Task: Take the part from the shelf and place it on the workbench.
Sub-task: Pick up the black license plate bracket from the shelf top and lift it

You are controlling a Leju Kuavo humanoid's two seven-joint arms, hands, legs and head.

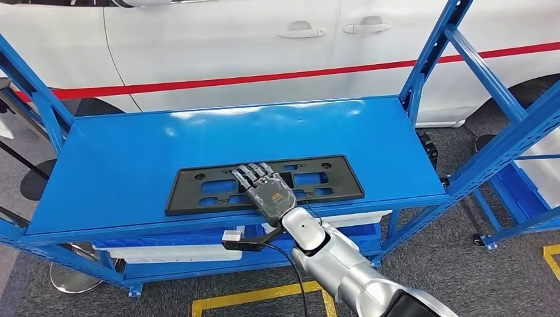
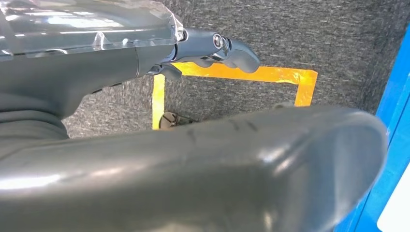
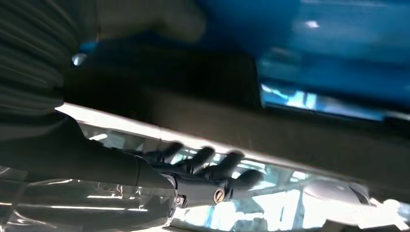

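Note:
The part, a flat black plate frame (image 1: 198, 188) with several cut-outs, lies near the front edge of the blue shelf (image 1: 119, 145). My right hand (image 1: 267, 188) reaches over that edge, its fingers stretched flat on the middle of the part. In the right wrist view the dark part (image 3: 193, 96) runs between the blurred thumb and the dark fingers (image 3: 212, 166); no closed grip shows. My left hand (image 2: 193, 159) hangs over the grey floor and holds nothing.
A white car (image 1: 231, 39) with a red stripe stands just behind the shelf. Blue uprights (image 1: 429, 59) frame the shelf on both sides. White bins (image 1: 172, 253) sit on the lower level. Yellow tape (image 1: 264, 297) marks the grey floor in front.

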